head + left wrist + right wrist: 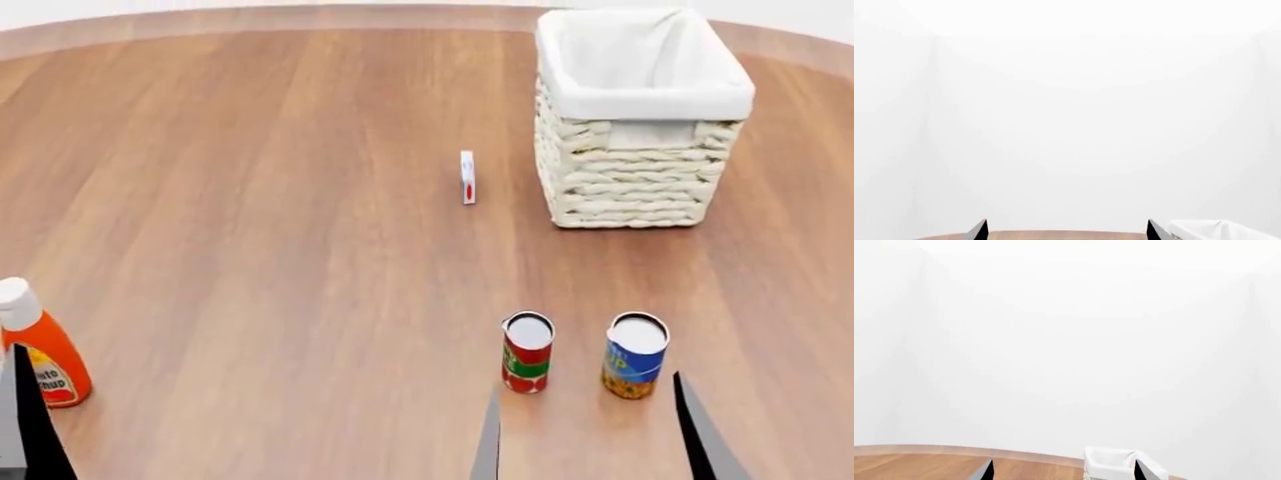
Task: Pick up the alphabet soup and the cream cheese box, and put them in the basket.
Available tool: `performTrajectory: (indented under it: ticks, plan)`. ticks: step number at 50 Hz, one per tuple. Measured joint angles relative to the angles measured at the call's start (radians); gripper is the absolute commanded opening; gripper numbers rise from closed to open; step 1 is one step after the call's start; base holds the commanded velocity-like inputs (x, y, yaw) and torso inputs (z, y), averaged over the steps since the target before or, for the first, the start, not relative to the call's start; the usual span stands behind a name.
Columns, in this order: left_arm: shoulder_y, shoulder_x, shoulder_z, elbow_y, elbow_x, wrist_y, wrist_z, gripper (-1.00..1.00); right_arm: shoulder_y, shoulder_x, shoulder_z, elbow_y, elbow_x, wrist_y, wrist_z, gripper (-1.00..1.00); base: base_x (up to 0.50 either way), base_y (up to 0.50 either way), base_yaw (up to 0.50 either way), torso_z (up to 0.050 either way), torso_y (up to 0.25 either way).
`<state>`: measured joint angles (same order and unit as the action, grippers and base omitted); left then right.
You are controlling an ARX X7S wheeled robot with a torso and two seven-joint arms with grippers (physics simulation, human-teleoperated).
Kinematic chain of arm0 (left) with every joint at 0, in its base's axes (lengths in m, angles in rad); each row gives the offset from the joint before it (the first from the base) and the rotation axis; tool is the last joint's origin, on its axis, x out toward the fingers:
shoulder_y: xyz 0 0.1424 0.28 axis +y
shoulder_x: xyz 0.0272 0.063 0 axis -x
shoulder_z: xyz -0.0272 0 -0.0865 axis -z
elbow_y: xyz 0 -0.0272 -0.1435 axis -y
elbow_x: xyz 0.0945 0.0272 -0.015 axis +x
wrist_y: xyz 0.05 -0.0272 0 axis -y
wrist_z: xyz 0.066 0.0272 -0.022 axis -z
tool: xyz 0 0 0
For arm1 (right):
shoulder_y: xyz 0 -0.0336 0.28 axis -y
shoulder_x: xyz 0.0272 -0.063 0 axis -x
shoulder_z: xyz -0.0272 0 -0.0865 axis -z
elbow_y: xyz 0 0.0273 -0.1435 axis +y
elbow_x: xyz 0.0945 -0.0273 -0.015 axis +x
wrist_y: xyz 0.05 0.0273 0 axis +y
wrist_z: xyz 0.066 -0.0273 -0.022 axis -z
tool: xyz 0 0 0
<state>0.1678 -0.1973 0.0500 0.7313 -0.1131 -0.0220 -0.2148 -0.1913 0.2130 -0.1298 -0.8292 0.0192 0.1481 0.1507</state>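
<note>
Nothing done yet: alphabet soup stands near you, cream cheese box on edge just left of the basket, which looks empty. Both claws gape, holding nothing: right claw, left claw.

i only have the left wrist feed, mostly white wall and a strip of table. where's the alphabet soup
Observer: The alphabet soup stands upright near the table's front edge, between the right gripper's fingertips in the head view, not held.
Operator: anything right beside it
Observer: Yes, a red and green can stands just to its left, apart from it.
Operator: and the cream cheese box
Observer: The cream cheese box stands on edge farther back, left of the basket, not touching it.
</note>
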Motion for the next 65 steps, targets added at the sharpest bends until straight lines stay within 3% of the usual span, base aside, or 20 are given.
performTrajectory:
  ticks: [65]
  plan:
    - [-0.007,-0.039,0.040,-0.037,0.001,0.025,-0.040,1.00,0.003,0.049,-0.026,0.009,0.031,0.005,0.040,1.00,0.18,0.00,0.00,0.000,0.000]
